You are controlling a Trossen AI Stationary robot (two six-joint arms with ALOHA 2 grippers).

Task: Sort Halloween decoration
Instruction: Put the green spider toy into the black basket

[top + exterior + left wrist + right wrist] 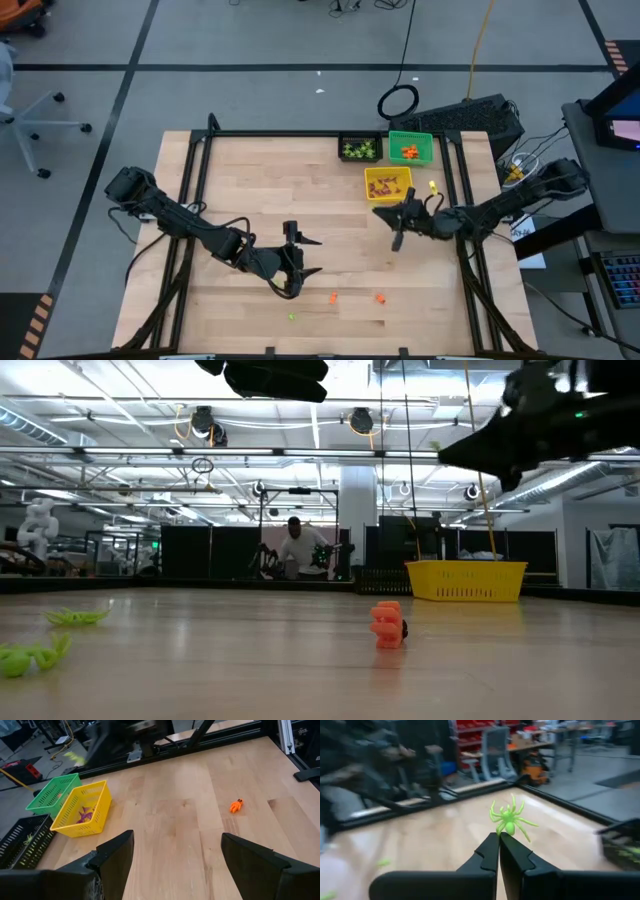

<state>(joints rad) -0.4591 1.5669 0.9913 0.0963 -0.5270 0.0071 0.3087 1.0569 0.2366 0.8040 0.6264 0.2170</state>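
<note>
Near the front edge of the surface (240,170) lie a light-green trinket (292,317) and two orange trinkets (333,297), with bare wood around them. The left hand (303,255) hangs just beyond them, fingers spread wide and empty. Farther right, the right hand (499,840) is pinched on a green spider (510,821), just short of the yellow bin (388,184); black bin (360,148) and green bin (410,147) line the far edge.
</note>
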